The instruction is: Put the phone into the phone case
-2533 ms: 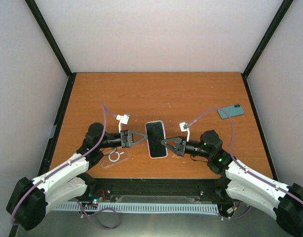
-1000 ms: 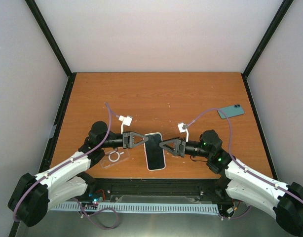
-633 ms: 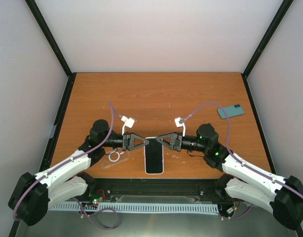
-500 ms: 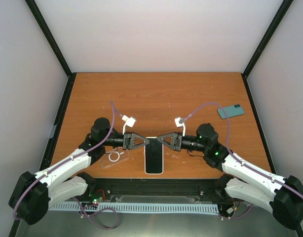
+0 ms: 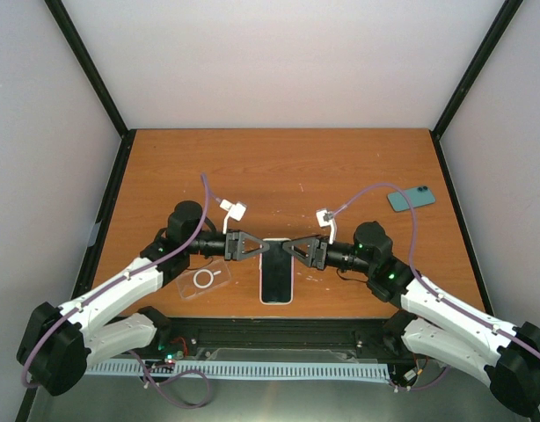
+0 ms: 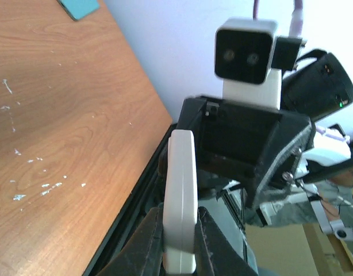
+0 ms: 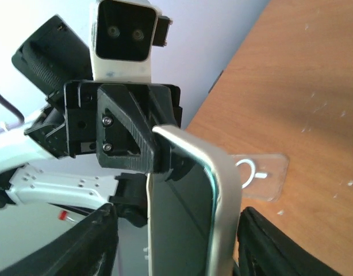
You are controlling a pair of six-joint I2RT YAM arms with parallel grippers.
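The phone [image 5: 277, 271], white-edged with a dark screen, hangs over the table's near middle between both grippers. In the left wrist view the phone [image 6: 181, 190] is edge-on, and my left gripper [image 6: 179, 230] is shut on its front and back. My left gripper [image 5: 259, 248] meets the phone's far left corner. My right gripper [image 5: 293, 250] is at the far right corner. In the right wrist view my right gripper [image 7: 179, 244] is open, its fingers spread wide on either side of the phone [image 7: 188, 213], with a gap on the left. The clear phone case [image 5: 204, 280] with a white ring lies flat, left of the phone.
A teal phone [image 5: 412, 198] lies at the back right of the wooden table [image 5: 279, 167]. The table's black near rail [image 5: 279, 327] runs just below the held phone. Purple cables loop above both wrists.
The right jaws have spread apart around the phone. Both grippers and the phone have moved slightly away from the near edge, and the left arm has uncovered more of the clear case.
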